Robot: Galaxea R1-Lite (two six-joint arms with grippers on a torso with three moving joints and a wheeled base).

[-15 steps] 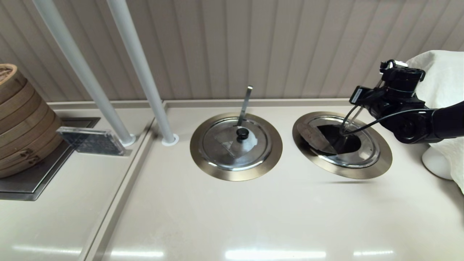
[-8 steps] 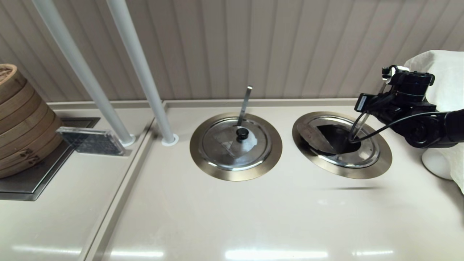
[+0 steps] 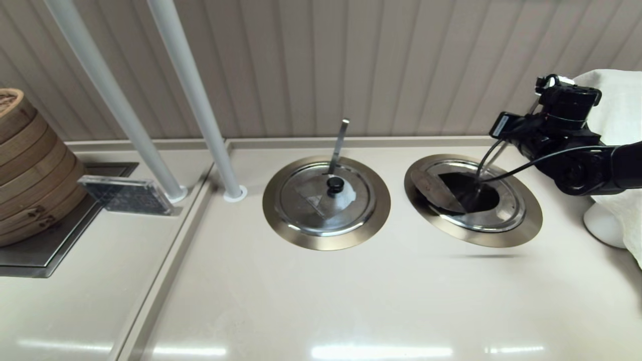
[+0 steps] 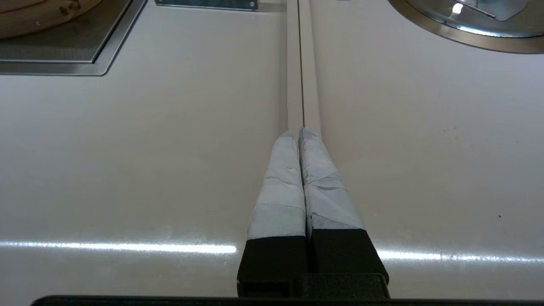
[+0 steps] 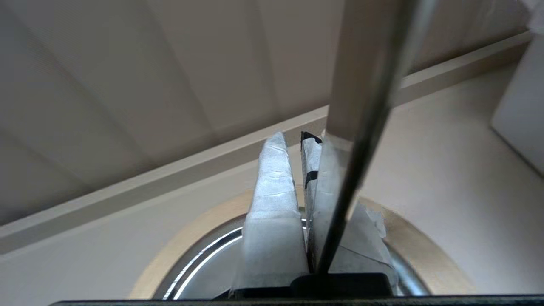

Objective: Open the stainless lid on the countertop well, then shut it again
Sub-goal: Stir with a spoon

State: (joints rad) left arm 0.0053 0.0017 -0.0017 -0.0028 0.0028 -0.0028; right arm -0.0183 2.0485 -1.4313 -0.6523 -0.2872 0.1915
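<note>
Nearest you, the left gripper (image 4: pixel 299 131) hangs parked over the seam in the worktop (image 3: pixel 351 301) toward its front edge. Its taped fingers are pressed together on nothing, well apart from the job.

Further back, toward the worktop's right edge, sits the countertop well (image 3: pixel 526 228). The stainless lid (image 3: pixel 506 210) lies in its ring with the half-flap (image 3: pixel 435 186) folded over to the left side, so the dark opening shows between flap and fixed half. The fold line runs roughly front to back across the well. You cannot see the knob from the head view; I judge it is under the turned flap. The utensil handle (image 3: pixel 489 160) slants up out of the opening toward the back right corner.

Farthest off, your right gripper (image 3: pixel 496 131) hovers above the well's back right rim, at the handle's upper end. In the wrist view its fingers (image 5: pixel 272 191) stand almost together. The handle crosses in front of one finger, and contact cannot be told.

The flap lies left of the tool and lower, across the opening. To close it, you likely have to reach past the handle, so this arm is the nearer one by far.
</note>
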